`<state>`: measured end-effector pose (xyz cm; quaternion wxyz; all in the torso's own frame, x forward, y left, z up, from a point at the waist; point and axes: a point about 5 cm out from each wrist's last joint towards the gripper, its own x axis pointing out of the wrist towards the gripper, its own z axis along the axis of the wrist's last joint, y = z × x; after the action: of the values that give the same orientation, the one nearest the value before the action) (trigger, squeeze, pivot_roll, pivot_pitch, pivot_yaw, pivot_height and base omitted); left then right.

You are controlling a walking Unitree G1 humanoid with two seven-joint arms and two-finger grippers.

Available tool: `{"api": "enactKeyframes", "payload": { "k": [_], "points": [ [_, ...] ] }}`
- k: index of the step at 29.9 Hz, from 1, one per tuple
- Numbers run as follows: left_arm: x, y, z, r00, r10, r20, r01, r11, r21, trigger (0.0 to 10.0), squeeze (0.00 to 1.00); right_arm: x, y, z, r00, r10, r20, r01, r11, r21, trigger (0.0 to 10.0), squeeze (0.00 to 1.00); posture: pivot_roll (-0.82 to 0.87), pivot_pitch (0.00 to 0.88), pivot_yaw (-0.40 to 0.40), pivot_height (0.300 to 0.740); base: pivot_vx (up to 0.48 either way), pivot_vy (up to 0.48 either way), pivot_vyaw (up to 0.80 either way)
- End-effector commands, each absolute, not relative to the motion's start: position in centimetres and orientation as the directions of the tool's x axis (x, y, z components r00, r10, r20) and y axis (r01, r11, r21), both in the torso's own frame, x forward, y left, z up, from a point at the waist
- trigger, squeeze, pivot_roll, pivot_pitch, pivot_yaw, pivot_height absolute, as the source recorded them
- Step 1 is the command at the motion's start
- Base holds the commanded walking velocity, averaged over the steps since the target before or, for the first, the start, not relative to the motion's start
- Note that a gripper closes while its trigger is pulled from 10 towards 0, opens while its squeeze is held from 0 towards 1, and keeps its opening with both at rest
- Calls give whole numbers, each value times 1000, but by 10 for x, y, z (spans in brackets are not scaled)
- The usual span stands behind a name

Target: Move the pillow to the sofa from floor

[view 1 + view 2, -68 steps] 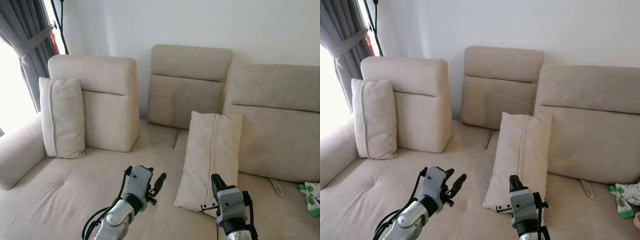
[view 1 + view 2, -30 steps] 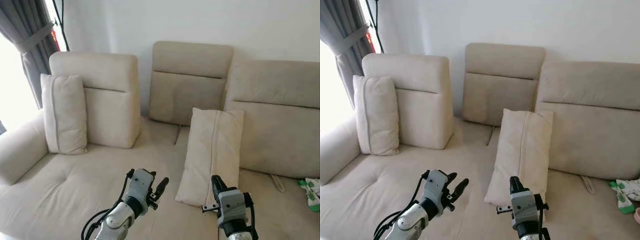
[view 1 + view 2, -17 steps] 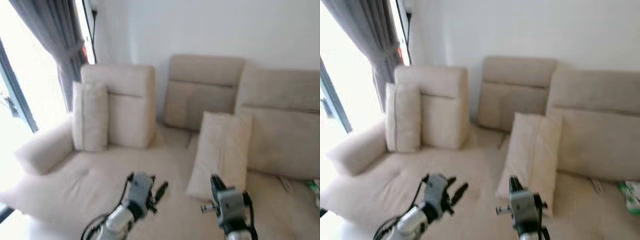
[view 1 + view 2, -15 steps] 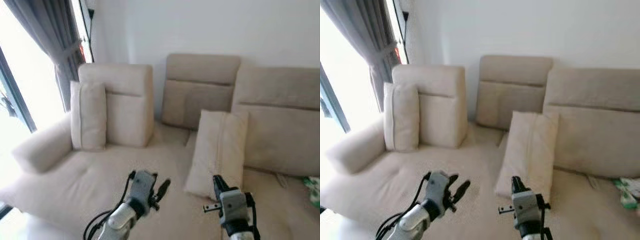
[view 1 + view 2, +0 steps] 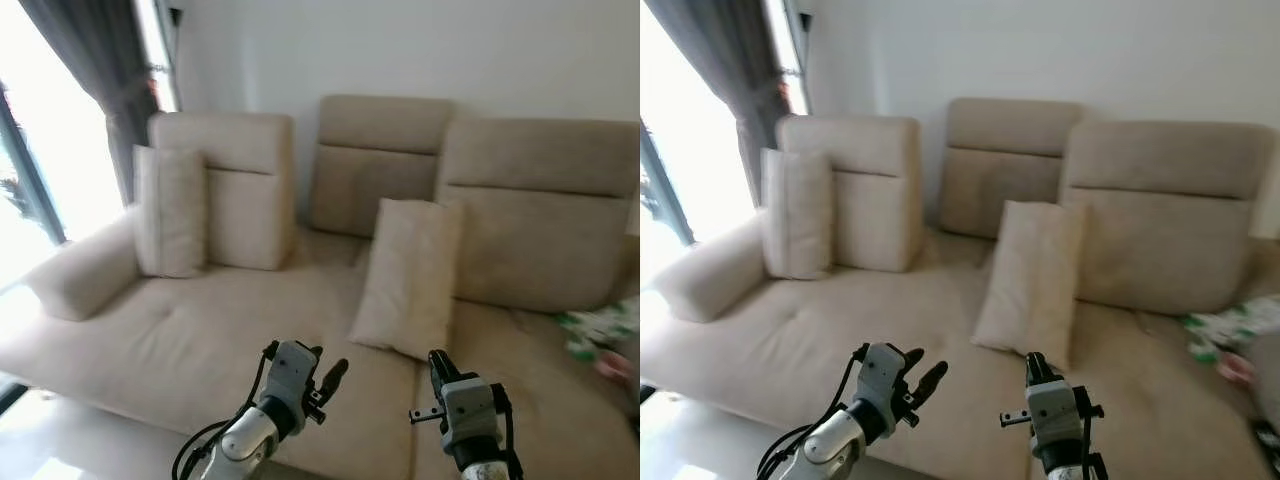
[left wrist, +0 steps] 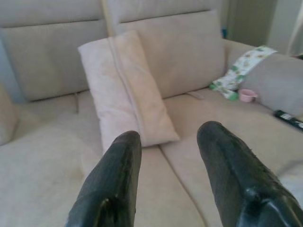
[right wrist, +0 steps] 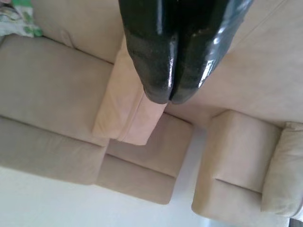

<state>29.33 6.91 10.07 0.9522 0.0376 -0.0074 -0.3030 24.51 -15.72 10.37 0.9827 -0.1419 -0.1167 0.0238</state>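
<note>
Your pillow (image 5: 408, 275) leans on the sofa (image 5: 180, 340) at twelve o'clock, so the job looks finished: left gripper (image 5: 325, 385) spread, right gripper (image 7: 171, 71) pressed together, simply back away.

Pillow (image 5: 408, 276) upright on sofa (image 5: 180, 340)

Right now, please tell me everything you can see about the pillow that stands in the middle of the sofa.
The pillow is a tall beige rectangle of soft, suede-like fabric, with one seam running down its length. It stands on its short edge on the sofa seat, tilted back so its top leans on the right backrest cushion. It looks plump and undamaged. Neither hand touches it: the left hand and the right hand are in front of the sofa, apart from it.
</note>
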Motion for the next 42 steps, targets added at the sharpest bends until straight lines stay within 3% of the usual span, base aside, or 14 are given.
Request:
{"api": "enactKeyframes", "payload": {
  "k": [1,9,21,42],
  "points": [
    [294,73,101,824,-566,-6,565,822,71,10000,0,247,-155,106,968,88,233,-19,958,-285,10000,0,-119,0,37,740,0,0,0],
    [295,74,101,825,-566,-7,565,822,72,10000,0,249,-157,106,971,70,229,-9,966,-259,10000,0,-118,0,37,740,0,0,-102],
    [296,72,102,822,-570,-6,569,819,74,10000,0,251,-158,106,973,54,226,6,967,-256,10000,0,-121,0,41,740,0,0,-772],
    [297,74,101,827,-562,-1,561,826,58,10000,0,251,-157,103,974,61,218,-4,967,-254,10000,0,-121,0,38,740,0,0,0]
  ]
}}
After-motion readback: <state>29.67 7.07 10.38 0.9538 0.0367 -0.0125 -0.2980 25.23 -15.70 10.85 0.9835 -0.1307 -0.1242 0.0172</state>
